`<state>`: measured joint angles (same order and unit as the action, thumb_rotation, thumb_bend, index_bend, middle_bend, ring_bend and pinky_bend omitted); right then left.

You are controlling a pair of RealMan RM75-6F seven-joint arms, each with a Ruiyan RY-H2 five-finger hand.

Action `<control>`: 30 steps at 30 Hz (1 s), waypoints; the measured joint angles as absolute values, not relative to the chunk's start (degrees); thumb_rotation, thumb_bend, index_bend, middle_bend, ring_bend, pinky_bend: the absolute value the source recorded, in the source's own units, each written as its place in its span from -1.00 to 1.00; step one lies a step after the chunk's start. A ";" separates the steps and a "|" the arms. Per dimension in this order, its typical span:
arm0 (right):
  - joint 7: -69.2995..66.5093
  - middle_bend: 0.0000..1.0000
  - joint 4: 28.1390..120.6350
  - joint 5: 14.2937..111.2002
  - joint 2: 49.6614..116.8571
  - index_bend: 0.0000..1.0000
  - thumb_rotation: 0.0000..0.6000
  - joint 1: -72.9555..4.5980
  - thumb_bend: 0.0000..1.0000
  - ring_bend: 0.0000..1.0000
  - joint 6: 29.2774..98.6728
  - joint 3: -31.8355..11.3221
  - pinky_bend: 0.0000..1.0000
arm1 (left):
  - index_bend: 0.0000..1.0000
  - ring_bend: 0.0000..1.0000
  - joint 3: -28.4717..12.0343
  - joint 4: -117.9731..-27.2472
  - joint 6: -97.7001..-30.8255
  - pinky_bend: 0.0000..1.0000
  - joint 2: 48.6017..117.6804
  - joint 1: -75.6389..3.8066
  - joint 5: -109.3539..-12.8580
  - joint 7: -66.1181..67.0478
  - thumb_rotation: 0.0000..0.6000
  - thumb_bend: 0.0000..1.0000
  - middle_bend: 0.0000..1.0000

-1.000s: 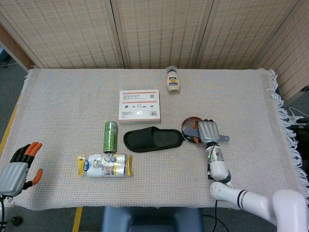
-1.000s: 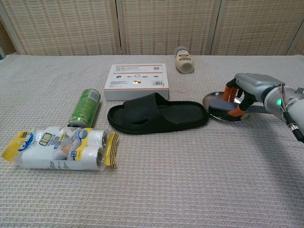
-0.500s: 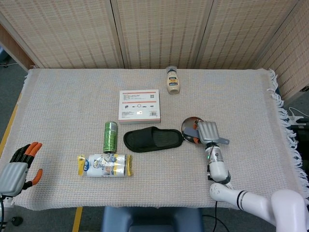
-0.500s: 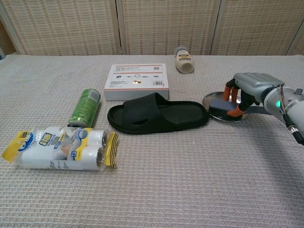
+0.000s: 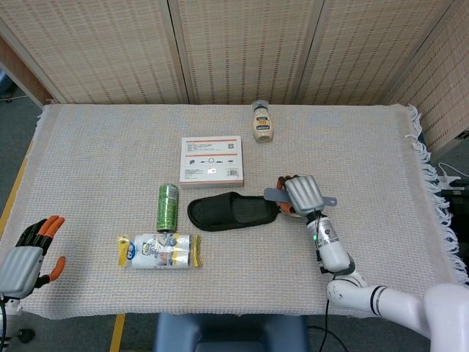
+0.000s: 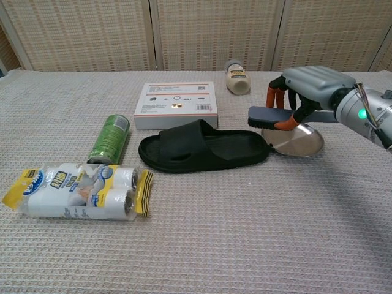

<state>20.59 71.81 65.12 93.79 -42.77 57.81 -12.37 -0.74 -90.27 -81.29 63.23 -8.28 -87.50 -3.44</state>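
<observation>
While your right hand (image 6: 309, 86) grips the brush by its grey handle at the right of the chest view, the steel dish lies on the table (image 6: 245, 233), close to the heel of the black slipper (image 6: 202, 147). You are in the lifting step. Next, judge a clear path over the slipper. Your left hand (image 5: 29, 253), fingers apart and holding nothing, rests at the lower left of the head view.
</observation>
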 measured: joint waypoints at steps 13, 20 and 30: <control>21.39 0.42 75.24 69.81 91.70 0.74 1.00 -48.66 -0.19 0.15 49.89 -10.73 0.70 | -1.00 -1.00 -0.29 -90.60 -82.43 -0.81 62.73 -7.86 -88.87 -4.48 1.00 -0.07 -1.00; 26.77 0.43 72.21 65.45 94.92 0.75 1.00 -50.43 -0.19 0.16 48.30 -10.98 0.70 | -1.00 -1.00 -0.19 -90.66 -82.46 -0.81 62.57 -7.88 -89.12 -4.81 1.00 -0.07 -1.00; 29.79 0.43 69.94 62.94 96.06 0.75 1.00 -51.14 -0.19 0.16 47.64 -10.36 0.70 | -1.00 -1.00 -0.17 -90.56 -81.91 -0.81 62.59 -8.10 -88.95 -5.01 1.00 -0.07 -1.00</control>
<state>29.79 69.94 62.94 96.06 -51.14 47.64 -10.36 -0.17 -90.56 -81.91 62.59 -8.10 -88.95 -5.01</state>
